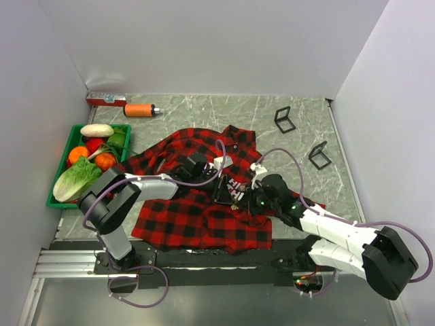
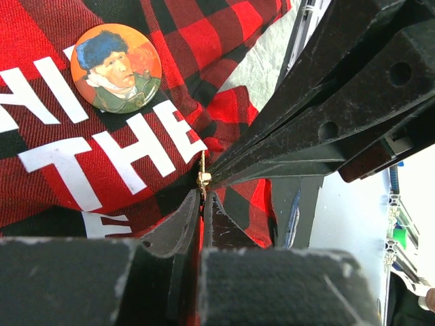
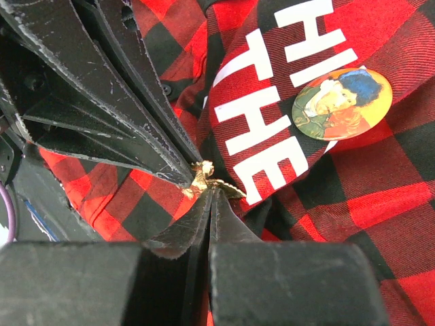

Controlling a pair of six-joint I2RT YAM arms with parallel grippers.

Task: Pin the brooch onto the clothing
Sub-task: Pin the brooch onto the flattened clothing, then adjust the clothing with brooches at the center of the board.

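Note:
The red-and-black plaid shirt (image 1: 197, 217) lies spread on the table with white lettering at the chest (image 2: 129, 153). A small gold brooch (image 3: 204, 178) sits at the edge of the lettered fold and also shows in the left wrist view (image 2: 202, 178). My left gripper (image 2: 202, 195) and my right gripper (image 3: 211, 191) meet tip to tip over the shirt's chest (image 1: 239, 195). Both are shut on the brooch from opposite sides. Red cloth shows between the left fingers. A round painted-portrait badge (image 2: 115, 68) sits on the lettering nearby, and also shows in the right wrist view (image 3: 342, 103).
A green crate (image 1: 58, 170) of vegetables stands at the left edge. An orange bottle (image 1: 139, 110) and a red box (image 1: 105, 99) lie at the back left. Two black wire stands (image 1: 285, 119) (image 1: 319, 155) stand at the back right.

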